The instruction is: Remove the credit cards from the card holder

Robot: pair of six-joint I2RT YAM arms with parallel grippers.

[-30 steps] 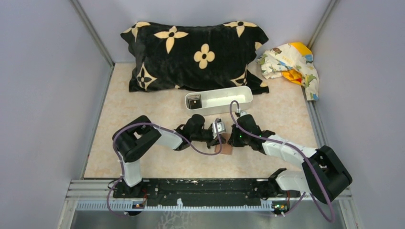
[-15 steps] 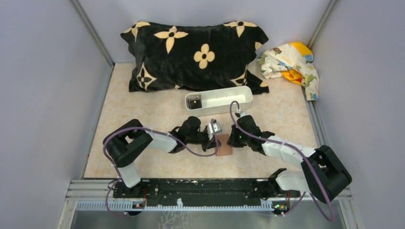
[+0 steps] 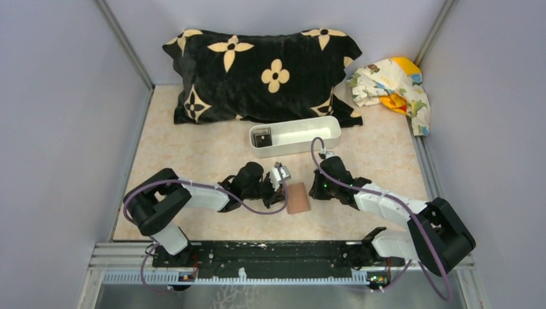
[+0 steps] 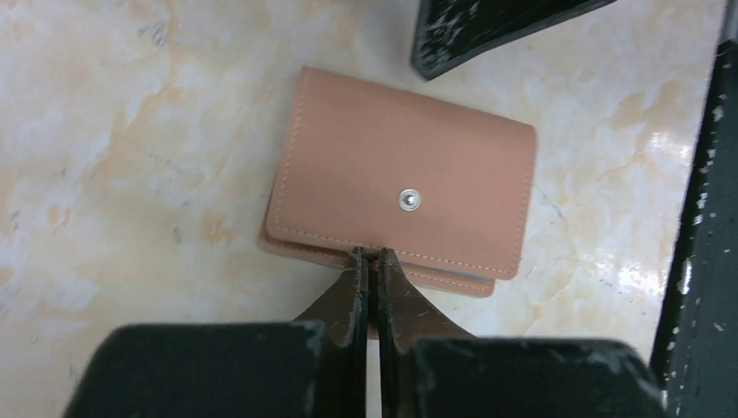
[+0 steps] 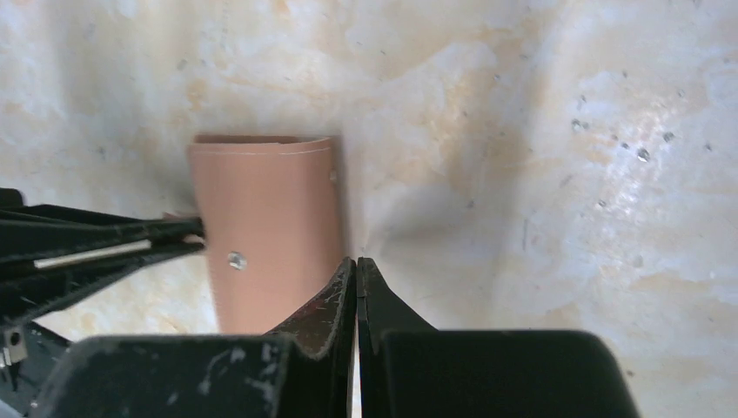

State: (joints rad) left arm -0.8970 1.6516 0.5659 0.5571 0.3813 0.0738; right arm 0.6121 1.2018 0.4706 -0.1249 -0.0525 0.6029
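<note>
The card holder (image 3: 297, 197) lies closed and flat on the table between the two grippers, brown side up with a metal snap (image 4: 408, 199). My left gripper (image 3: 287, 190) is shut, and its tips (image 4: 370, 253) touch the edge of the top flap; a bit of the card holder shows pinched between them. My right gripper (image 3: 311, 191) is shut and empty, with its tips (image 5: 355, 260) at the opposite edge of the card holder (image 5: 270, 226). No credit cards show at the wallet. A small dark card-like thing (image 3: 261, 136) lies in the left end of the white tray.
The long white tray (image 3: 302, 135) stands just behind the grippers. A black pillow with tan flowers (image 3: 264, 74) lies at the back. A crumpled patterned cloth (image 3: 393, 84) is at the back right. Grey walls close in both sides.
My left arm has drawn back to the left, uncovering most of the card holder, which now lies flat. My right arm has barely moved.
</note>
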